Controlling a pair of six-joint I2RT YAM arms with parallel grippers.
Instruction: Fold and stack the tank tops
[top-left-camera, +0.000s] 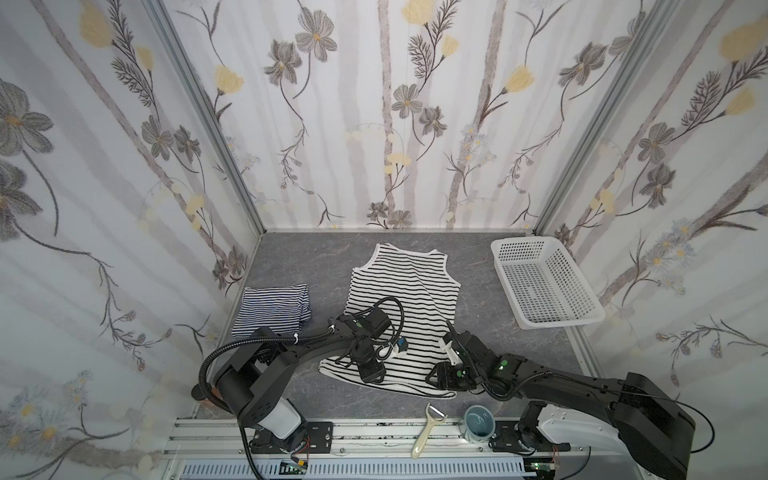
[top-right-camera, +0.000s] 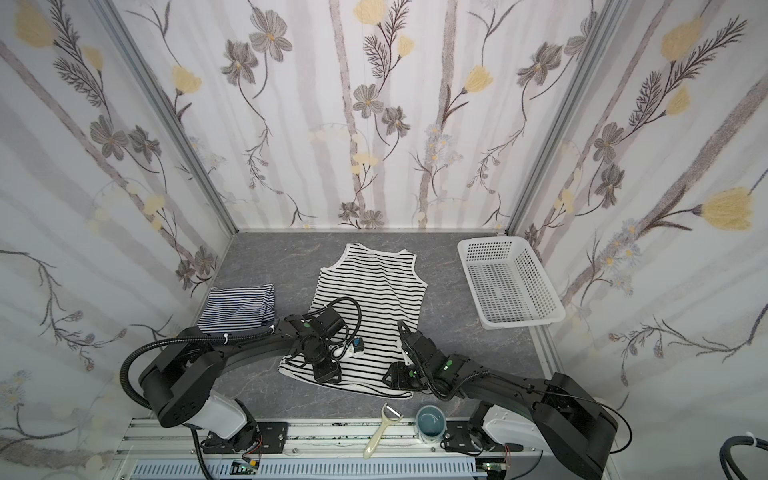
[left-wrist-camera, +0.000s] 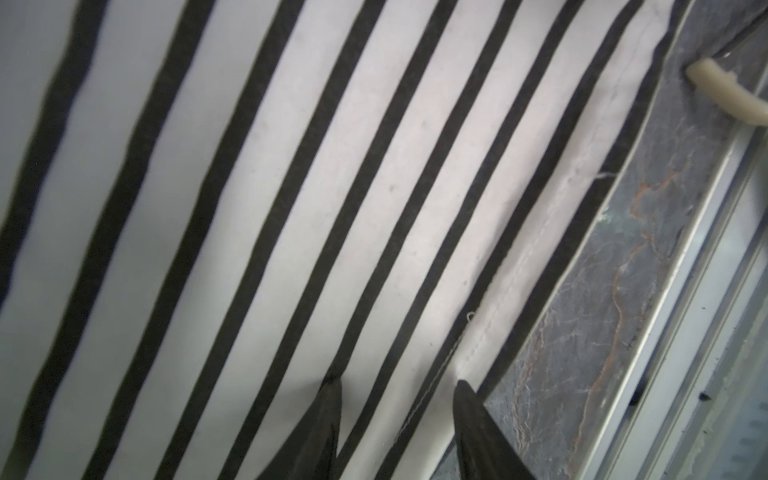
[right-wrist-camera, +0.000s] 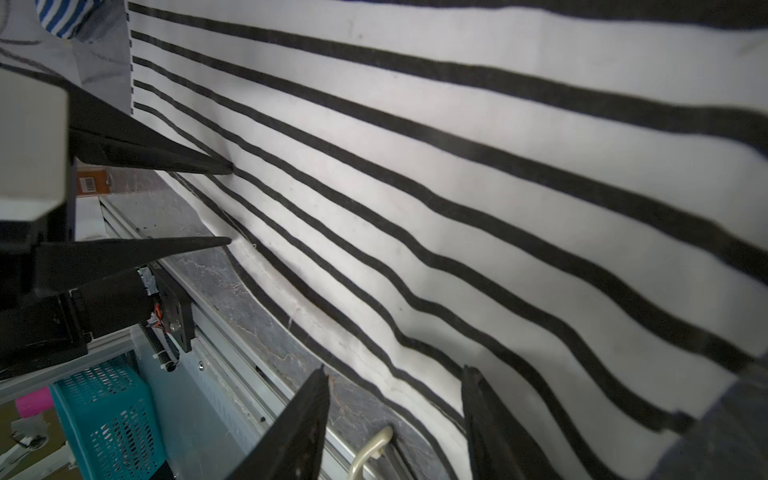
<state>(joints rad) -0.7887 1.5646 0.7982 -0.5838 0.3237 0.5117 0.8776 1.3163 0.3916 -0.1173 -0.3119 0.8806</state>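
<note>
The white tank top with black stripes lies spread flat mid-table, hem toward the near edge. The navy-and-white tank top sits folded to its left. My left gripper points down at the near-left hem. In the left wrist view it is open, one tip on the striped cloth, the other at the hem's edge. My right gripper hovers at the near-right hem. In the right wrist view it is open astride the hem, nothing held.
A white perforated basket stands at the back right. A cream peeler and a blue cup rest by the near rail, close to the hem. A teal basket shows below the table.
</note>
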